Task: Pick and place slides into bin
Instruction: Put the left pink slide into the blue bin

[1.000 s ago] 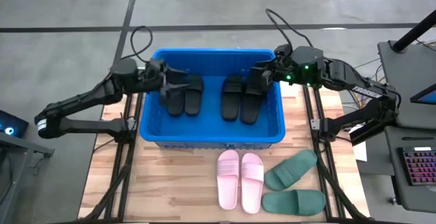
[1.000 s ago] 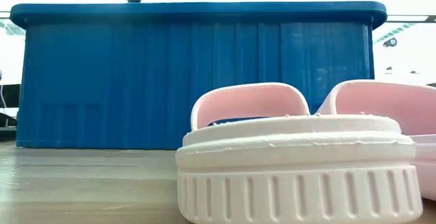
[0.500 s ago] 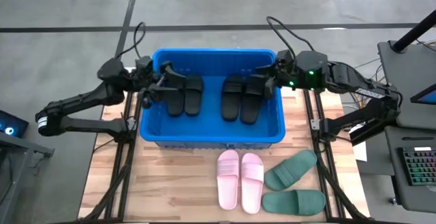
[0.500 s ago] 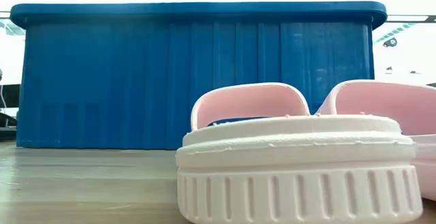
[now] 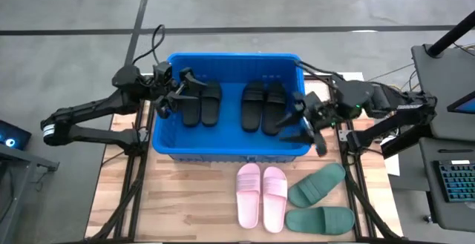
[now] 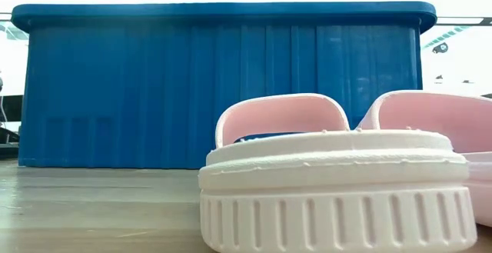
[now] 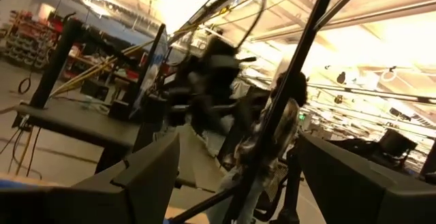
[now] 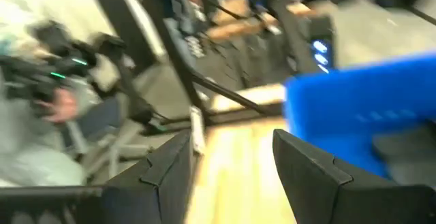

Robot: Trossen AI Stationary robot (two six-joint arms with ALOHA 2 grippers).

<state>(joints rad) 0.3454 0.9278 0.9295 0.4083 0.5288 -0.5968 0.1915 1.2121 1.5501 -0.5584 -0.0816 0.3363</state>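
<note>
The blue bin (image 5: 230, 149) stands at the table's far middle and fills the back of the low view (image 6: 154, 91). Two black slides (image 5: 200, 103) lie flat in its left half and two more black slides (image 5: 264, 106) in its right half. Two pink slides (image 5: 261, 196) and two green slides (image 5: 319, 201) lie flat on the table in front of the bin; the pink slides show close up in the low view (image 6: 330, 176). My left gripper (image 5: 180, 90) is open and empty over the bin's left wall. My right gripper (image 5: 298, 125) is open and empty over the bin's near right corner.
Bare wooden table (image 5: 185, 199) lies left of the pink slides. Metal frame rails (image 5: 133, 170) run along both table sides. A desk with a keyboard (image 5: 453, 177) stands off the table's right.
My right gripper has swung from the bin's far right side toward the table's near edge, to the bin's near right corner. My left gripper has drawn back a little toward the table's left edge. The slides have stayed still.
</note>
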